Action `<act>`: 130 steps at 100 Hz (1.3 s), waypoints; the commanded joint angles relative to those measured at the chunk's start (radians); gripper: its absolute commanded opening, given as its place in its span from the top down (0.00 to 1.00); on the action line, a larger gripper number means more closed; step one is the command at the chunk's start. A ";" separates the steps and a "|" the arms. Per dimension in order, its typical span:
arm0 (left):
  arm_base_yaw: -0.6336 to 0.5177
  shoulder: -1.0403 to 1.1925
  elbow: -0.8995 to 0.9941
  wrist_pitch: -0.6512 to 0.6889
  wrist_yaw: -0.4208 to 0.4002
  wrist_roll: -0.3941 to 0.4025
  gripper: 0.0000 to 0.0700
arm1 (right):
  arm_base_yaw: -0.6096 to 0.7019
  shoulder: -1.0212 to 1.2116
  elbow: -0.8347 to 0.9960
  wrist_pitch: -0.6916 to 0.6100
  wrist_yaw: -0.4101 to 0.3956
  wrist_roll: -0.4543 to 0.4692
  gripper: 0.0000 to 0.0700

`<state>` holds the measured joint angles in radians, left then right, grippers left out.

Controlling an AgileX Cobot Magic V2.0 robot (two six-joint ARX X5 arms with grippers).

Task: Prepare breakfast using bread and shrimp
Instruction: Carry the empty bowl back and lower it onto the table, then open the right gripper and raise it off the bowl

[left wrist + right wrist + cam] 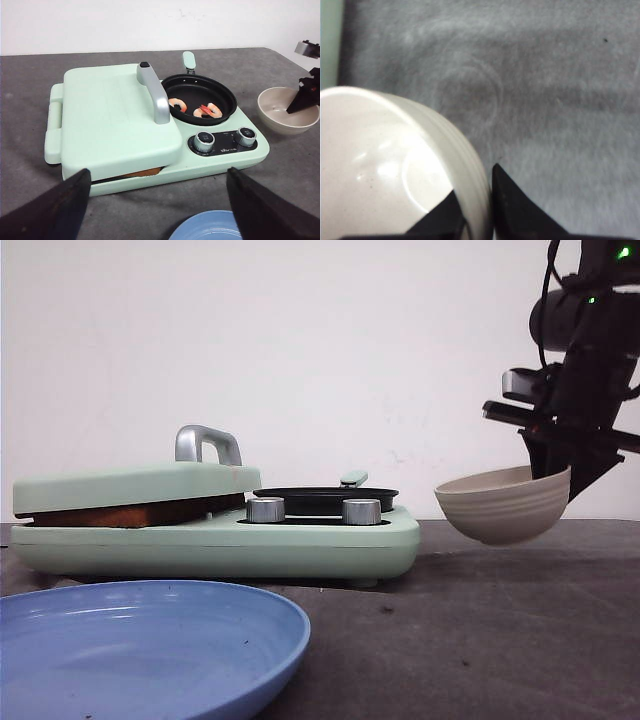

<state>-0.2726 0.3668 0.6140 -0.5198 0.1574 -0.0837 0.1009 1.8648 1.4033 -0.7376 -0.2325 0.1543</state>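
Surface: we see a dark grey, felt-like table filling the lower half of the front view, with a plain white wall behind it.
Cooker: a mint-green cooker sits at centre left of the front view; its lid is shut, with a silver handle on top and two knobs at the front right.
Bread: we find the bread under the lid, lying flat; only a brown crust edge shows in the gap, running left to right across the front view. In the left wrist view a small piece of crust peeks out at the lid's near corner. We cannot tell how many slices lie there.
Pan: a black pan sits in the cooker's right half, its green handle pointing toward the wall; shrimp lie in it, pink and curled.
Plate: a blue plate fills the lower left of the front view, cut off by the frame.
Right gripper: the right gripper pinches the rim of a beige bowl, one finger inside and one outside; the bowl hangs tilted above the table at the right of the front view.
Left gripper: the left gripper has its fingers spread wide, grasping nothing; only their dark tips show at the lower corners.
Hidden: the bowl's inside looks bare in the right wrist view, though part of it is cut off.
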 commanded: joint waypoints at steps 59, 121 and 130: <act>-0.003 0.002 0.003 0.011 -0.004 0.012 0.33 | -0.014 0.056 0.018 0.061 0.009 -0.014 0.88; -0.003 0.002 0.003 0.010 -0.003 0.012 0.33 | -0.061 -0.127 0.018 0.051 0.000 -0.066 0.44; -0.003 0.002 0.003 0.010 -0.003 0.011 0.33 | -0.068 -0.190 0.018 0.048 -0.064 -0.065 0.44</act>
<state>-0.2726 0.3668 0.6140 -0.5198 0.1577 -0.0837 0.0315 1.6932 1.4036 -0.6888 -0.2554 0.1013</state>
